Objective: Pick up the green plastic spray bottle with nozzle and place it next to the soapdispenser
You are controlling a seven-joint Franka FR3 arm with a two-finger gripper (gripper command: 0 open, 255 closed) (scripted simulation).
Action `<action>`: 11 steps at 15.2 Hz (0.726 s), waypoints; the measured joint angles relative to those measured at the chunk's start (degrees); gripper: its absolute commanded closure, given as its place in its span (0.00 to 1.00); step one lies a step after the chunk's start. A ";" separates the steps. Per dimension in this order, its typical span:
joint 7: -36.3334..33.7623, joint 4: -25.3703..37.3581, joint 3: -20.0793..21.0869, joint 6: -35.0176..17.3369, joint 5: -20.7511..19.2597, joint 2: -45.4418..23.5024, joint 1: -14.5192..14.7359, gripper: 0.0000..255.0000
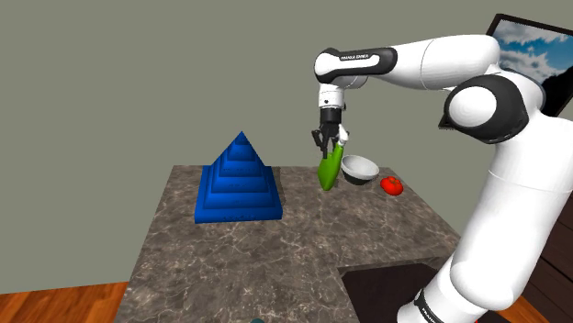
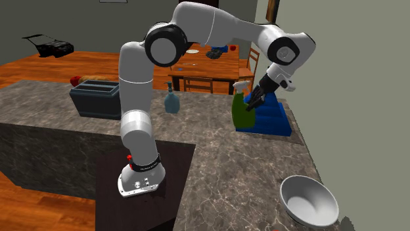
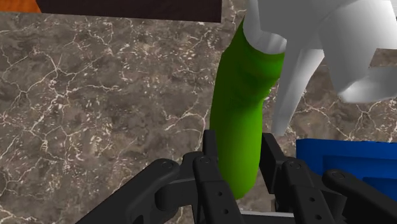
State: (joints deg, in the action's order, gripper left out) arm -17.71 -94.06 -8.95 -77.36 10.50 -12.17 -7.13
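Gripper (image 1: 329, 145) fingers are clenched on the green body of the bottle (image 1: 329, 171), which hangs tilted, clear of the counter (image 1: 275, 248) and near the pyramid (image 1: 238, 182). The dispenser (image 2: 171, 102) stands well apart. Advised: carry level and slowly, right the bottle before lowering, and seat it just beside the dispenser without contact.

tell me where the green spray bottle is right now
In the shoulder view the green spray bottle hangs tilted in the tool, above the stone counter, between the blue pyramid and the bowl.
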 measured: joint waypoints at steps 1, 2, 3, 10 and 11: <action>-0.13 0.74 0.00 0.77 0.02 0.06 -0.01 1.00; -0.20 1.71 -0.02 1.52 0.04 -0.16 -0.07 1.00; -0.27 2.71 -0.04 2.40 0.07 -0.28 -0.13 1.00; -1.05 8.03 -0.12 7.93 0.23 -0.02 -0.36 1.00; -1.21 8.76 -0.10 8.62 0.29 -0.05 -0.36 1.00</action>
State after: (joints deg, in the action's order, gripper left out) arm -18.93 -85.30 -9.05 -68.74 10.79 -12.22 -7.49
